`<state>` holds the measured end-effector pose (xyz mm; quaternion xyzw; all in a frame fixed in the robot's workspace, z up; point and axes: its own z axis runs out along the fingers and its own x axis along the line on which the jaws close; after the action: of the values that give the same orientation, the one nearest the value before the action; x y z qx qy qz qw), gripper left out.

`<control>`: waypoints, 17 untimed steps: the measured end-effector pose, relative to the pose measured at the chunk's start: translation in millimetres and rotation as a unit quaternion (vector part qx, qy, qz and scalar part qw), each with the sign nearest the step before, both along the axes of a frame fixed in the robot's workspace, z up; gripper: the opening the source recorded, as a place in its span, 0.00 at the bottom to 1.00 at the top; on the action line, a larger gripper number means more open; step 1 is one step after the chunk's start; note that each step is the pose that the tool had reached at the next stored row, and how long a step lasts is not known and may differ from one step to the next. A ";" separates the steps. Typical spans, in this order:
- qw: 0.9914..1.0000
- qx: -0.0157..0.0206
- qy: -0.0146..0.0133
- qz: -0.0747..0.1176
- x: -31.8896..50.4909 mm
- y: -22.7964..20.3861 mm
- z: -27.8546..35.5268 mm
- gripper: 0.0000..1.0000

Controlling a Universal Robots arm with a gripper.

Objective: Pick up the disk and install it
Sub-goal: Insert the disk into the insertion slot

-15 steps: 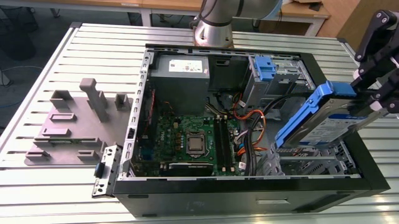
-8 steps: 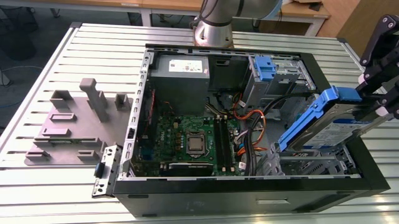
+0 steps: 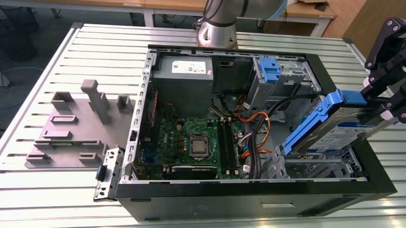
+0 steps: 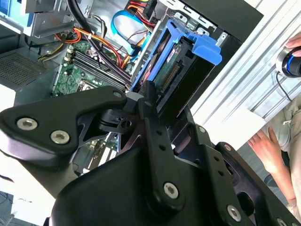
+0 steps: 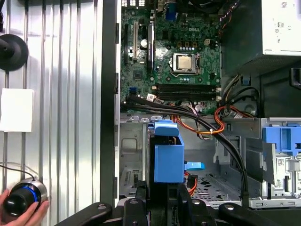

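The gripper [image 3: 379, 105] is black and made of flat bars with round screws. It is closed on one end of the disk [image 3: 343, 128] and holds it in the air. In the second wrist view a thin black finger [image 4: 149, 101] presses on the side of the disk [image 4: 174, 70].

The disk is a flat box shape. Its face is shiny silver metal with a blue and white sticker. Smooth blue plastic strips run down its long sides, and a blue tab sticks out at the held end.

The disk is tilted. Its long way runs from the gripper, high up by the exterior view's right, down into the open computer case [image 3: 254, 202]. The low end dips into a bare metal cage [image 3: 317, 166] with holes in it, in the case's corner at the exterior view's right, close to the front edge of the bench [image 3: 63, 61]. The sticker side faces sideways, toward the exterior view.

The case is a black box lying on its side with no lid. Inside are a green board [image 3: 190, 137], a big grey metal box [image 3: 184, 71], and bendy orange and black wires [image 3: 254, 123].

The bench is silver with long grooves. A grey plate [image 3: 63, 137] with blocky bumps lies by its edge at the exterior view's left. In the first wrist view a hand [image 5: 19, 214] rests on a round knob [image 5: 21, 197] on the bench.
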<state>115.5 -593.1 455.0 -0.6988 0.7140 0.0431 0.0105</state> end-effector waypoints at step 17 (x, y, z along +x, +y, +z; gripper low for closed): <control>1.000 0.000 0.000 0.000 2.1 0.0 -6.7 0.35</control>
<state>117.7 -593.1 448.3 -0.6988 0.7140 0.0431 0.0105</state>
